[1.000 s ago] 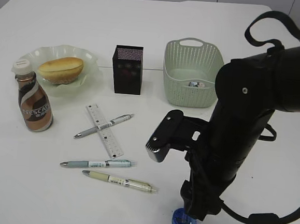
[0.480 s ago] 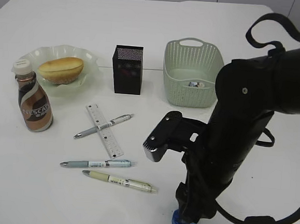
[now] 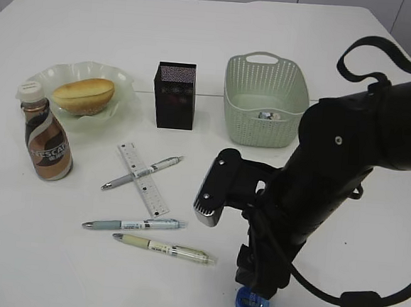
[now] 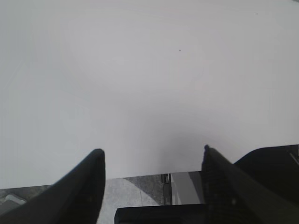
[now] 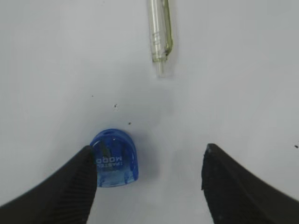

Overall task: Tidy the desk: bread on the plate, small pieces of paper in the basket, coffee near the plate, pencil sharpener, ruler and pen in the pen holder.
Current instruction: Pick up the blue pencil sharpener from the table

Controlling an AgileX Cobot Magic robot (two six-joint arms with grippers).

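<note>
Change: the right arm has leaned lower and further left than a second ago; nothing on the desk (image 3: 221, 41) has shifted.
Right gripper (image 5: 148, 184): fingers apart, over the near right part of the desk; the blue pencil sharpener (image 5: 114, 158) lies between them, just beside the left finger (image 5: 70, 196); contact cannot be told.
Pencil sharpener, exterior view (image 3: 251, 304): at the near edge, partly hidden under the arm.
Left gripper (image 4: 152, 179): fingers apart, nothing between them, bare white surface below.
Bread (image 3: 84, 95): on the green plate (image 3: 119, 79), far left.
Coffee bottle (image 3: 44, 137): upright, just near of the plate.
Pen holder (image 3: 174, 95): upright, far centre, between plate and basket (image 3: 263, 101).
Basket: far right of centre; something small lies inside, too small to name.
Ruler (image 3: 143, 178): centre left, crossed by a grey pen (image 3: 141, 173).
Other pens: a pale blue pen (image 3: 132, 224) and an olive pen (image 3: 164, 248) lie nearer, side by side; the olive pen's tip (image 5: 160, 32) shows beyond the sharpener.
</note>
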